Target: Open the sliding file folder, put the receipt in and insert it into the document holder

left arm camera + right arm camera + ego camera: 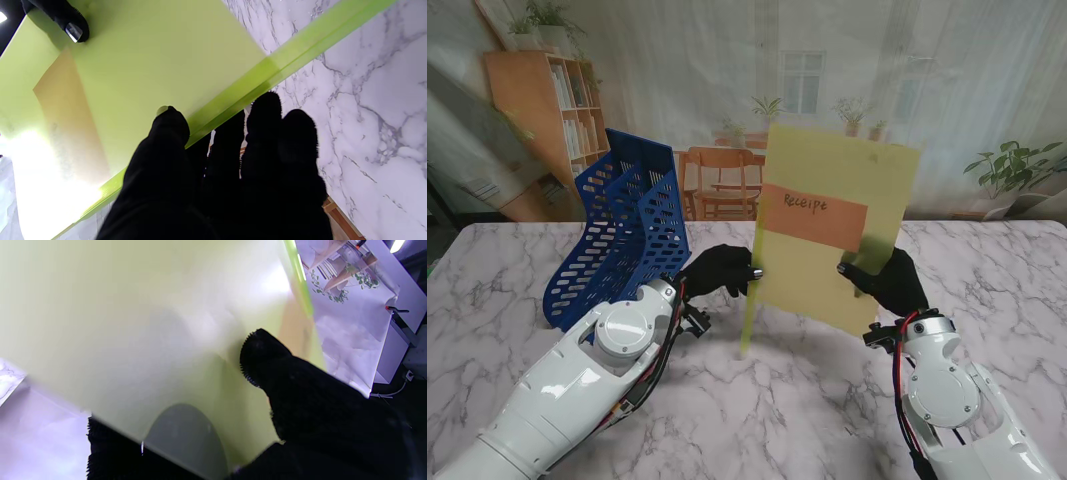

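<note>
The folder (832,215) is held upright above the desk (507,270) between the two hands, its yellow-green sheet facing me. The left hand (719,270) grips the folder's left edge, where the darker green slide bar (749,315) runs down past the sheet's lower corner; in the left wrist view the thumb (168,133) lies on the sheet right beside the bar (300,50) and the other fingers (267,133) are curled on the far side of it. The right hand (889,280) is closed on the folder's lower right edge; the right wrist view shows its thumb (267,356) pressed flat on the sheet (116,323) and another finger showing as a dark shape through it from behind.

The receipt (812,216), an orange strip with "Receipt" handwritten on it, lies across the folder's middle, between the hands and a little higher than both. From the left wrist it shows through the sheet as a tan band (70,123), with a fingertip of the right hand (71,28) at the folder's opposite edge.

The blue holder (622,235) stands on the desk just beyond the left hand, on its outer side, apart from the folder.
</note>
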